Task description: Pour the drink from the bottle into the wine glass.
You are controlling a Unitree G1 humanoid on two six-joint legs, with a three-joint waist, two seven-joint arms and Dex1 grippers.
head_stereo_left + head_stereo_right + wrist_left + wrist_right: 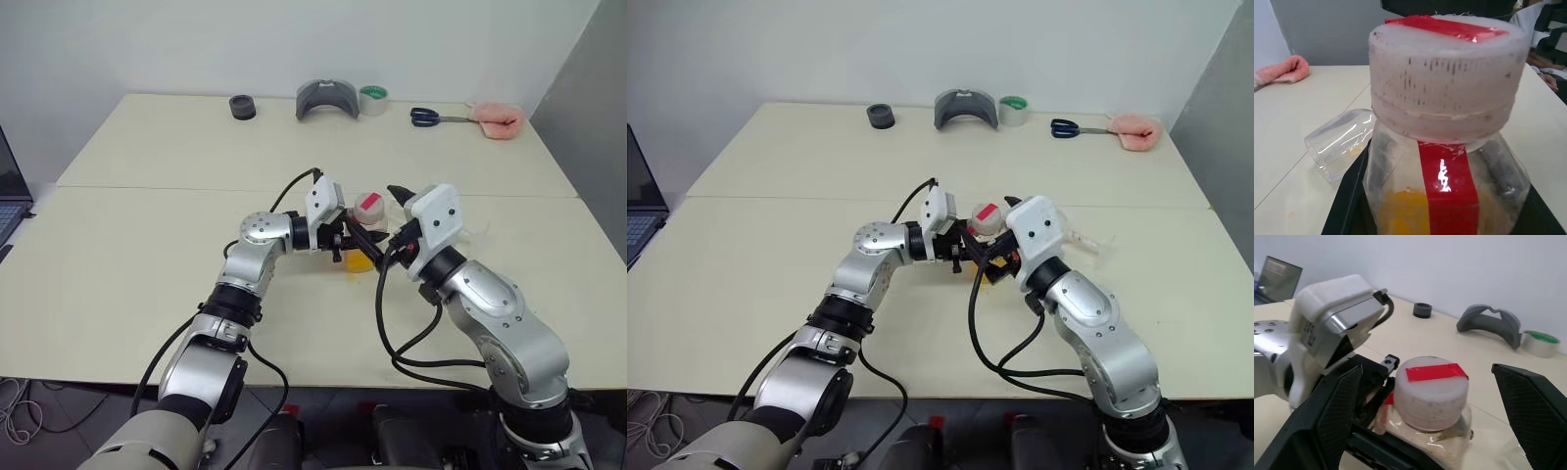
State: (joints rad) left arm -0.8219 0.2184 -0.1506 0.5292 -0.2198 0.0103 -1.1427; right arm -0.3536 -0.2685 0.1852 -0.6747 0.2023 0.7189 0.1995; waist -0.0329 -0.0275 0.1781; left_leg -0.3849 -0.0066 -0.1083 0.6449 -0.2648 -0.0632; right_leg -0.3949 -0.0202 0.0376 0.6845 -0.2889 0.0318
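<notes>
Two grippers meet at the capped bottle (pixel 1432 396) mid-table.
The left gripper (pixel 345 240) clamps it upright, orange drink (pixel 1400 213) low inside; the right gripper (pixel 1430 396) gapes around its cap. The left wrist view reveals the wine glass (pixel 1342 142) lying toppled beside it.

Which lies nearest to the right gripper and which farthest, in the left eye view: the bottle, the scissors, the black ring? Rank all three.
From the right gripper:
1. The bottle, beside its fingers, held by the left gripper.
2. The scissors, at the far edge on the right.
3. The black ring, at the far edge on the left.
</notes>
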